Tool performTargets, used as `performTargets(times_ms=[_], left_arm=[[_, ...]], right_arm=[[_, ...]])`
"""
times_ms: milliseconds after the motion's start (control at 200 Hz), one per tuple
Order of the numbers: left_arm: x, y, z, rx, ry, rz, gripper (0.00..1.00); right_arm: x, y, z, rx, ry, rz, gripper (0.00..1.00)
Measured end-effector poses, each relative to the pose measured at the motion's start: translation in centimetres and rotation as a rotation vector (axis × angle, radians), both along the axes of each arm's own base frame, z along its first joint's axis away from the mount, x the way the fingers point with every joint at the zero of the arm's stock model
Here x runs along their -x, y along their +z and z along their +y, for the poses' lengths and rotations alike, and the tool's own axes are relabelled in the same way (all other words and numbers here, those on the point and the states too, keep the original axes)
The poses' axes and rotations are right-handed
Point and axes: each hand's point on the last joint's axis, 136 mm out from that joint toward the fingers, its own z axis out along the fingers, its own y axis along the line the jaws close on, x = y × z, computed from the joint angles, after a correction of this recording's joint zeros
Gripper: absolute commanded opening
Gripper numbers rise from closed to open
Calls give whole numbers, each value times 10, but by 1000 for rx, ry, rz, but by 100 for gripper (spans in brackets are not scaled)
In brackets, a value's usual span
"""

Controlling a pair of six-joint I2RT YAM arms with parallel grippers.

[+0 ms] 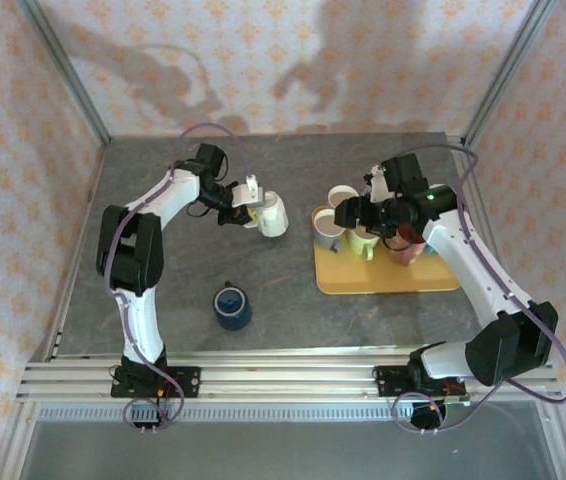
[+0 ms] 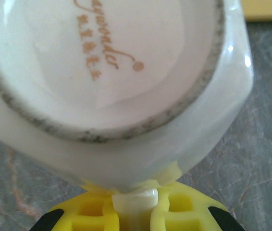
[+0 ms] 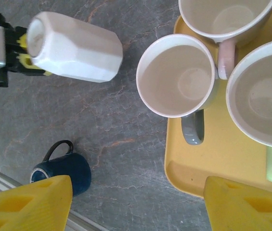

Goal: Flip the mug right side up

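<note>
White mug [image 1: 274, 214]: on its side, just left of the yellow tray [image 1: 388, 280], over the bench [image 1: 293, 310].
Left fingers [image 2: 93, 215]: clamped on its handle.
Right fingers [image 3: 35, 202]: apart, above the tray.
Risk: the narrow handle hold could let the mug swivel or slip mid-turn.
Count: one white mug, one blue mug [image 1: 232, 305], at least four tray mugs [image 3: 177, 74] seen.

Bright, diffuse light from the near side cast soft arm shadows on the patterned peach back wall [image 1: 263, 100] and small glints on the glossy white faceted ceramic mug [image 2: 112, 72], slightly blurred in the left wrist view, while the grey stone-look tabletop [image 3: 112, 120] looked sharp.
</note>
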Motion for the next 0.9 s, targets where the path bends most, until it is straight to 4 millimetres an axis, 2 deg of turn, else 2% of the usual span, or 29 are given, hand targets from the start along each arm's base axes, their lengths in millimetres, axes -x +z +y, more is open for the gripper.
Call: performTargets(times_ms=[210, 535, 701, 901], left_arm=[[8, 76, -8, 135, 76, -98, 0], [31, 187, -15, 384, 269, -130, 0], [46, 222, -27, 488, 320, -92, 0], [63, 247, -41, 589, 356, -49, 0]], right_arm=[[3, 13, 8, -64, 36, -59, 72], [3, 51, 35, -240, 157, -187, 65], [4, 74, 52, -347, 246, -251, 64], [2, 100, 67, -459, 329, -326, 63]])
